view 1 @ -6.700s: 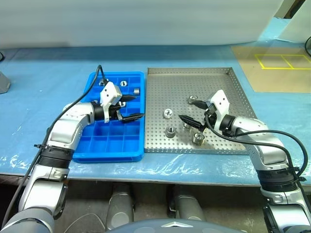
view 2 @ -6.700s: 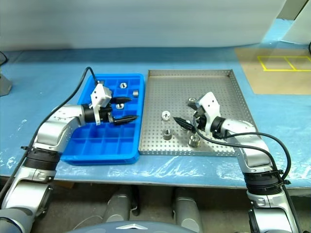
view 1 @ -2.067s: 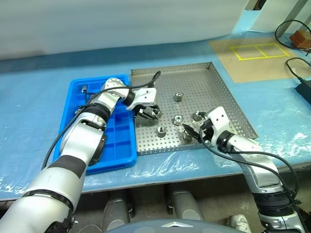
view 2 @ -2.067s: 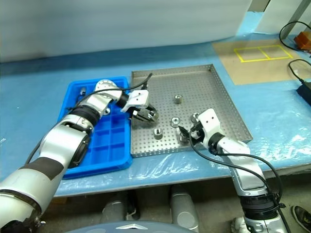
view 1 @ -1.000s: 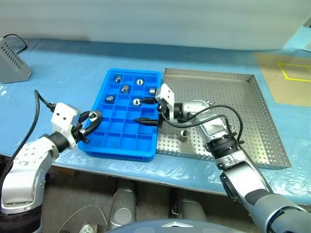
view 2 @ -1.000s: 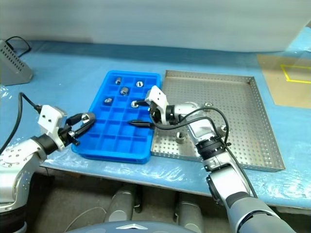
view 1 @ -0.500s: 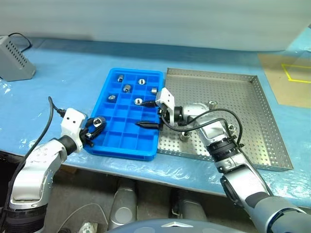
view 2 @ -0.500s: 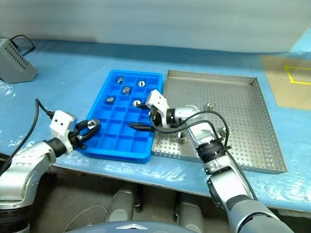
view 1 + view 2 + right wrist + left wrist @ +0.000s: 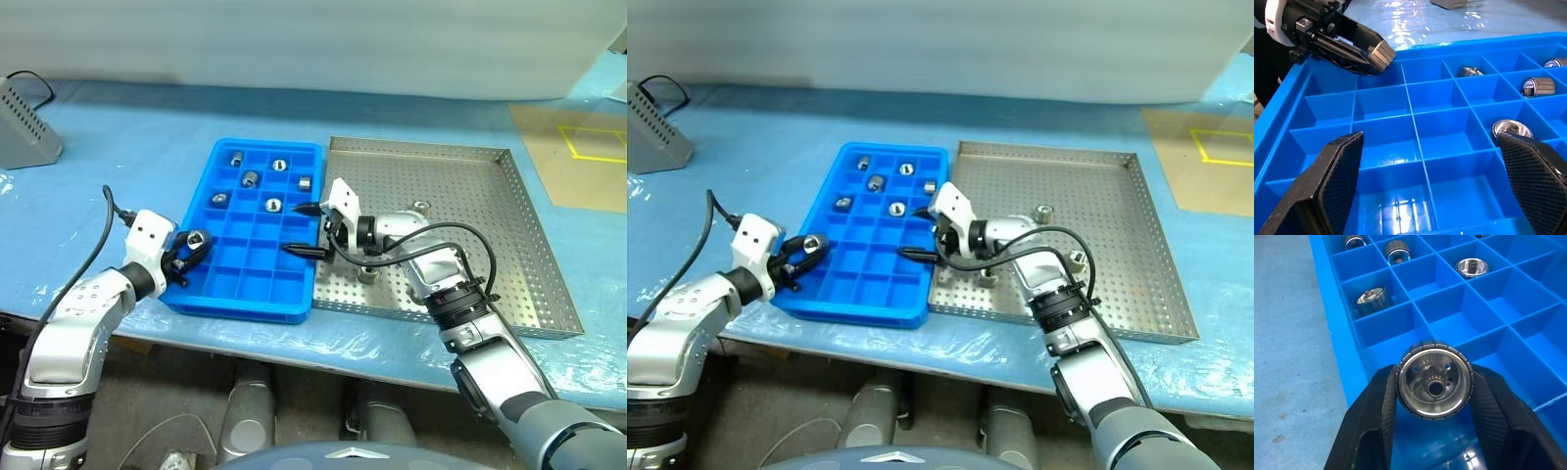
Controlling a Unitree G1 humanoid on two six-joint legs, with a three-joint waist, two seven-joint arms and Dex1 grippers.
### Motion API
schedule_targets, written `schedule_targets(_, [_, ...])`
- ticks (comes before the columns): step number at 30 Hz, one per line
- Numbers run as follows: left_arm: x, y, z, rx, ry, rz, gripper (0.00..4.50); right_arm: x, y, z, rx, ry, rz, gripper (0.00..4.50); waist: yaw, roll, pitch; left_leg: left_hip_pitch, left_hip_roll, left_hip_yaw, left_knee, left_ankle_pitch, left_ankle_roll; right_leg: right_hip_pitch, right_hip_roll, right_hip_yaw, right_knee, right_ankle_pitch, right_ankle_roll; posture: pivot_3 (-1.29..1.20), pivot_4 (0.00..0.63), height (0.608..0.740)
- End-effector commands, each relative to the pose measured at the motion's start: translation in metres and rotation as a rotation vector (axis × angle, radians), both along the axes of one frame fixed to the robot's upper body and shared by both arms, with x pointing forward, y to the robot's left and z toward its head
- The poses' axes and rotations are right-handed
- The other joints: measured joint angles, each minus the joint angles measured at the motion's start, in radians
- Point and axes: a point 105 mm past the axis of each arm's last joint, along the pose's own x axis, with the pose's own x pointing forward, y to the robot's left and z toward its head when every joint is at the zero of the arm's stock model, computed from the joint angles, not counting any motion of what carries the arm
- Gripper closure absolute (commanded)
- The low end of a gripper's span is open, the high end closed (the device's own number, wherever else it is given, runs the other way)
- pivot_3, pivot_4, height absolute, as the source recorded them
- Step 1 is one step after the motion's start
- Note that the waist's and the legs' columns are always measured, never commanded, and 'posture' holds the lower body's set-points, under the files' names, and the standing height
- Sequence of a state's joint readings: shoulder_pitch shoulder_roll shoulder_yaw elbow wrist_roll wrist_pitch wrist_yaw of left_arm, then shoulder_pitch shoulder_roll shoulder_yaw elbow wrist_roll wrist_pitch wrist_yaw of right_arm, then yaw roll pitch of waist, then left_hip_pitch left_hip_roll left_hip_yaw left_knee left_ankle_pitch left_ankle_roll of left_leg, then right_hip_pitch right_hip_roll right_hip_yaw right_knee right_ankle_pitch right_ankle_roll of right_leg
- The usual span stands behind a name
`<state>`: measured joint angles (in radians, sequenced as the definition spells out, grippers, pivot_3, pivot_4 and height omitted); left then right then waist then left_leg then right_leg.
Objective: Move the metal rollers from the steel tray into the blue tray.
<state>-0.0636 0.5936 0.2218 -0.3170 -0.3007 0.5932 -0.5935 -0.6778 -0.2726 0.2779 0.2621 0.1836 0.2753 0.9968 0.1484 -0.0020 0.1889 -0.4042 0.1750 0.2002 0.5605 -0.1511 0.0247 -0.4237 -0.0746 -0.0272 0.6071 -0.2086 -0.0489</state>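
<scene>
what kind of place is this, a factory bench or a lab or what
Probably a workshop or factory-style parts-sorting bench. A blue tray with square compartments holds metal rollers, a perforated steel tray sits beside it, and the table is covered in blue plastic sheeting.

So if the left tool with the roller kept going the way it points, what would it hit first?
Probably the blue tray: the left tool holds a roller at its near-left edge, aimed down over open compartments. Depth is hard to judge.
</scene>
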Motion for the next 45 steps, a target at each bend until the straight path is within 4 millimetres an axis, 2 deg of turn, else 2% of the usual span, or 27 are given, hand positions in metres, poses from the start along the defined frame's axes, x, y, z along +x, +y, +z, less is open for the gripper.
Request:
schedule_targets(1, [-0.002, 0.009, 0.010, 0.055, -0.039, 0.006, 2.43, -0.002, 0.003, 0.014, 0.028, -0.052, 0.016, 0.00, 0.000, 0.000, 0.000, 0.000, 0.000, 0.000, 0.000, 0.000, 0.000, 0.000, 0.000, 0.000, 0.000, 0.000, 0.000, 0.25, 0.150, 0.740])
schedule_targets(8, [-0.009, 0.006, 0.003, 0.053, -0.011, -0.017, 2.43, -0.002, 0.006, 0.014, 0.030, -0.050, 0.022, 0.00, 0.002, 0.000, 0.000, 0.001, 0.000, 0.000, 0.000, 0.000, 0.000, 0.000, 0.000, 0.000, 0.000, 0.000, 0.000, 0.25, 0.150, 0.740])
schedule_targets(11, [-0.003, 0.009, 0.003, 0.047, -0.013, 0.022, 1.73, -0.002, 0.006, 0.012, 0.026, -0.052, 0.020, 0.00, 0.002, 0.000, 0.000, 0.001, 0.000, 0.000, 0.000, 0.000, 0.000, 0.000, 0.000, 0.000, 0.001, 0.000, 0.000, 0.25, 0.150, 0.740])
schedule_targets(14, [-0.006, 0.004, 0.004, 0.034, -0.009, -0.015, 0.78, -0.002, 0.005, 0.012, 0.028, -0.051, 0.017, 0.00, 0.001, 0.000, 0.000, 0.001, 0.000, 0.000, 0.000, 0.000, 0.000, 0.000, 0.000, 0.000, 0.001, 0.000, 0.000, 0.25, 0.150, 0.740])
schedule_targets(18, [-0.007, 0.000, 0.006, 0.014, 0.002, -0.038, 0.78, -0.001, 0.004, 0.012, 0.030, -0.049, 0.008, 0.00, 0.001, 0.000, 0.000, 0.001, 0.000, 0.000, 0.000, 0.000, 0.000, 0.000, 0.000, 0.000, 0.001, 0.000, 0.000, 0.24, 0.150, 0.740])
schedule_targets(21, [0.001, -0.006, 0.023, 0.003, -0.055, -0.060, 0.78, -0.001, 0.001, 0.012, 0.028, -0.052, 0.000, 0.00, 0.001, 0.000, 0.000, 0.001, 0.000, 0.000, 0.000, 0.000, 0.000, 0.000, 0.000, 0.000, 0.001, 0.000, 0.000, 0.23, 0.150, 0.740])
schedule_targets(26, [0.008, -0.035, 0.048, -0.038, -0.119, -0.209, 0.78, 0.002, -0.009, 0.022, 0.056, -0.047, -0.028, 0.00, 0.001, 0.000, 0.000, 0.001, 0.000, 0.000, 0.002, 0.000, 0.000, 0.002, 0.000, 0.000, 0.001, 0.000, 0.000, 0.16, 0.150, 0.740])
schedule_targets(33, [0.021, -0.060, 0.059, -0.051, -0.115, -0.395, 0.78, 0.010, -0.044, 0.031, 0.053, -0.077, -0.161, 0.00, -0.022, -0.001, 0.000, 0.001, 0.000, 0.000, 0.002, 0.001, -0.001, 0.001, 0.001, 0.001, 0.002, 0.000, 0.000, 0.02, 0.150, 0.740])
schedule_targets(38, [0.038, -0.105, 0.051, 0.041, -0.094, -0.597, 0.78, 0.017, -0.081, 0.037, 0.041, -0.106, -0.314, 0.00, -0.036, -0.001, 0.000, 0.000, -0.001, 0.001, 0.003, 0.001, 0.000, 0.001, 0.001, 0.002, 0.002, 0.000, 0.000, -0.07, 0.150, 0.740])
schedule_targets(42, [0.042, -0.154, 0.051, 0.081, -0.102, -0.811, 0.78, 0.009, -0.106, 0.036, 0.020, -0.108, -0.397, 0.00, -0.056, -0.001, -0.001, 0.000, -0.001, 0.001, 0.004, 0.002, 0.001, 0.002, 0.000, 0.002, 0.002, 0.000, 0.000, -0.16, 0.150, 0.740])
schedule_targets(45, [0.042, -0.176, 0.040, 0.123, -0.064, -0.948, 0.78, -0.001, -0.117, 0.035, 0.012, -0.097, -0.430, 0.00, -0.081, -0.001, -0.001, 0.000, -0.001, 0.001, 0.004, 0.001, 0.001, 0.002, 0.001, 0.002, 0.002, 0.000, 0.000, -0.22, 0.150, 0.740])
